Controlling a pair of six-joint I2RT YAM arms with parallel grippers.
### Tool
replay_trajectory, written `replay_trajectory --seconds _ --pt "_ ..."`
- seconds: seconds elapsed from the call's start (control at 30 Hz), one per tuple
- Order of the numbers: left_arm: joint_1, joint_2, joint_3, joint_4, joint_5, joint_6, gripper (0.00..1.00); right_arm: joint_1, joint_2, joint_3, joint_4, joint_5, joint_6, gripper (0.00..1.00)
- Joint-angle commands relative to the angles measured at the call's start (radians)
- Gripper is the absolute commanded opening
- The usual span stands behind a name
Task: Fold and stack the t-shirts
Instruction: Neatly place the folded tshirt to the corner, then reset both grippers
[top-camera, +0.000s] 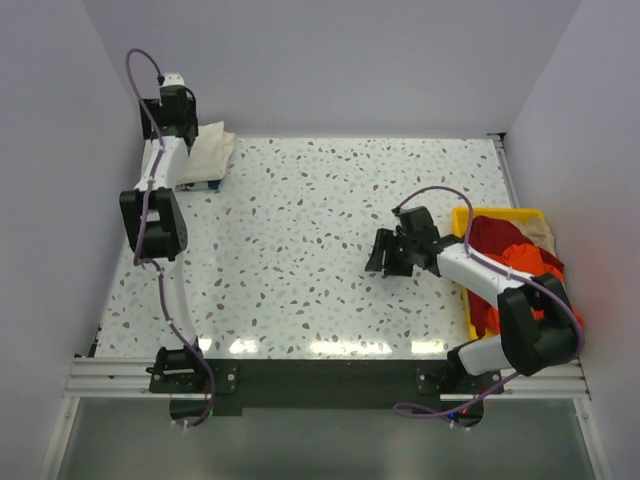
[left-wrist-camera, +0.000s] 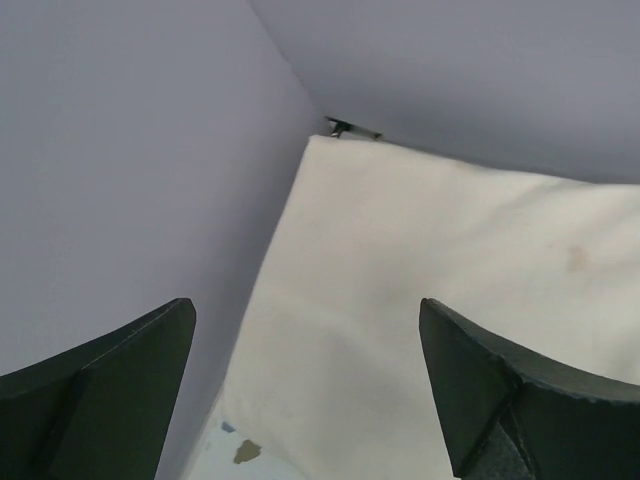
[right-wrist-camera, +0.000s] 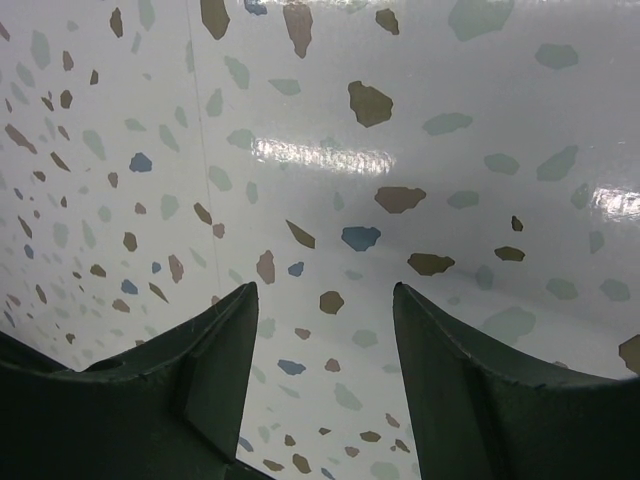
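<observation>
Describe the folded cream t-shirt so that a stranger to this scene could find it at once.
Go to the far left corner of the speckled table. The cream t-shirt lies there, folded flat over a navy cloth. Unlike it, the orange-red t-shirt and the beige t-shirt lie crumpled in the yellow bin at the right.

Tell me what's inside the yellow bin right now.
The yellow bin holds a crumpled orange-red shirt with beige cloth at its far right corner. The right arm covers the bin's near part, and anything beneath the heap is hidden.
</observation>
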Motion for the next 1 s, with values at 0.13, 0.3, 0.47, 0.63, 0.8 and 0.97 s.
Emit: replay_trajectory --seconds 0.13,0.3,0.47,0.63,0.8,0.97 --pt "-0.002 -0.257 -0.180 0.066 0.273 -0.336 1.00 0.005 -0.108 0.016 -0.001 0.044 -0.029 0.61" --pt "-0.037 -0.379 -0.403 0.119 0.396 -0.497 1.00 0.005 -0.171 0.028 -0.015 0.036 -0.032 0.61" --pt "-0.202 -0.550 -0.653 0.155 0.339 -0.540 1.00 0.006 -0.245 0.045 -0.047 0.061 -0.046 0.62" --pt "-0.322 -0.729 -0.911 0.210 0.356 -0.629 1.00 0.005 -0.315 0.053 -0.086 0.090 -0.057 0.62" --pt "-0.505 -0.869 -1.134 0.226 0.311 -0.644 1.00 0.005 -0.390 0.047 -0.112 0.136 -0.074 0.62" --pt "-0.684 -1.013 -1.296 0.226 0.287 -0.651 1.00 0.006 -0.464 0.051 -0.153 0.203 -0.087 0.62"
